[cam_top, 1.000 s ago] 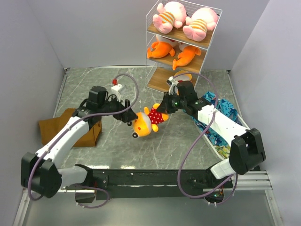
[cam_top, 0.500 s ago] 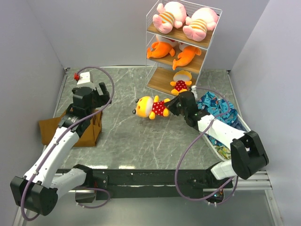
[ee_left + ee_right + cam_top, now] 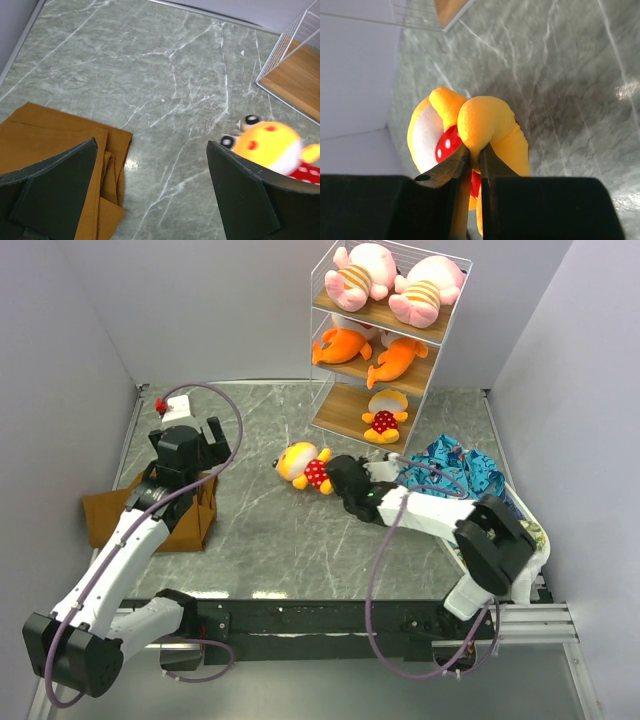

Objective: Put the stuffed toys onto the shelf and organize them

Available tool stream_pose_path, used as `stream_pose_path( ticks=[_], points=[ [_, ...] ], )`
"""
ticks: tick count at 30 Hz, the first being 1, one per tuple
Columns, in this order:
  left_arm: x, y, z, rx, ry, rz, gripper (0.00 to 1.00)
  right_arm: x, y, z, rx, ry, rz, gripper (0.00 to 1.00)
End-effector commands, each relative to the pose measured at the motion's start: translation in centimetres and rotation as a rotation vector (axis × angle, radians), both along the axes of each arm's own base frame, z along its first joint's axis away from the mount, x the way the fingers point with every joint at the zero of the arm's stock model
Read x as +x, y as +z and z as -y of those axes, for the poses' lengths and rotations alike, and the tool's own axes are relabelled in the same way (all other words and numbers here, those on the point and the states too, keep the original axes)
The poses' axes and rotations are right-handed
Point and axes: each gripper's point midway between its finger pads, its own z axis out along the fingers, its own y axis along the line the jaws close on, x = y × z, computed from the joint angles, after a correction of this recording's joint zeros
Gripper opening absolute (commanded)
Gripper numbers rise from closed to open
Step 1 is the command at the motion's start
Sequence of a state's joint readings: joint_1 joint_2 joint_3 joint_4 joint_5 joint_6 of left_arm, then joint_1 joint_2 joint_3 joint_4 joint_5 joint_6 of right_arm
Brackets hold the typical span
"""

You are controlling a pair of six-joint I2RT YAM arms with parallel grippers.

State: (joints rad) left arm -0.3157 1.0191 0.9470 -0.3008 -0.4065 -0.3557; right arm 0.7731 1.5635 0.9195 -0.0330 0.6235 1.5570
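Observation:
The white wire shelf (image 3: 446, 328) stands at the back. Two pink toys (image 3: 362, 273) lie on its top board, two orange fish toys (image 3: 342, 344) on the middle board, and one yellow polka-dot toy (image 3: 383, 417) on the bottom board. My right gripper (image 3: 334, 476) is shut on the leg of the second yellow polka-dot toy (image 3: 304, 464), which lies low over the table left of the shelf; the pinch shows in the right wrist view (image 3: 482, 125). My left gripper (image 3: 196, 432) is open and empty above the brown cloth (image 3: 168, 512), well left of the toy (image 3: 272, 147).
A blue patterned cloth (image 3: 462, 472) lies at the right in a white tray (image 3: 524, 540). The brown cloth (image 3: 50, 165) lies at the table's left. Grey walls close in the left, back and right sides.
My right gripper has carried the yellow toy down and slightly left, to in front of the shelf's left corner. My left arm has drawn back left, over the brown cloth.

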Motion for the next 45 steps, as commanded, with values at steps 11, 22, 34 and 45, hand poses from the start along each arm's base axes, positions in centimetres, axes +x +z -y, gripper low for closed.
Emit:
stream_pose_path(
  ticks=[11, 22, 34, 45],
  points=[
    [-0.7, 2.2, -2.1, 0.033, 0.085, 0.085, 0.96, -2.0, -0.9, -4.0, -0.113, 0.245, 0.020, 0.59],
    [-1.2, 3.4, -3.0, 0.037, 0.124, 0.130, 0.96, -6.9, 2.0, -3.0, -0.660, 1.053, 0.329, 0.67],
    [-2.2, 5.0, -3.0, -0.016, 0.112, 0.232, 0.97, -4.5, 0.2, 0.0, -1.698, 1.767, 0.673, 0.63],
    [-2.9, 5.8, -3.2, -0.035, 0.113, 0.267, 0.96, -4.4, -1.2, -5.5, -1.875, 1.804, 1.066, 0.61]
  ],
)
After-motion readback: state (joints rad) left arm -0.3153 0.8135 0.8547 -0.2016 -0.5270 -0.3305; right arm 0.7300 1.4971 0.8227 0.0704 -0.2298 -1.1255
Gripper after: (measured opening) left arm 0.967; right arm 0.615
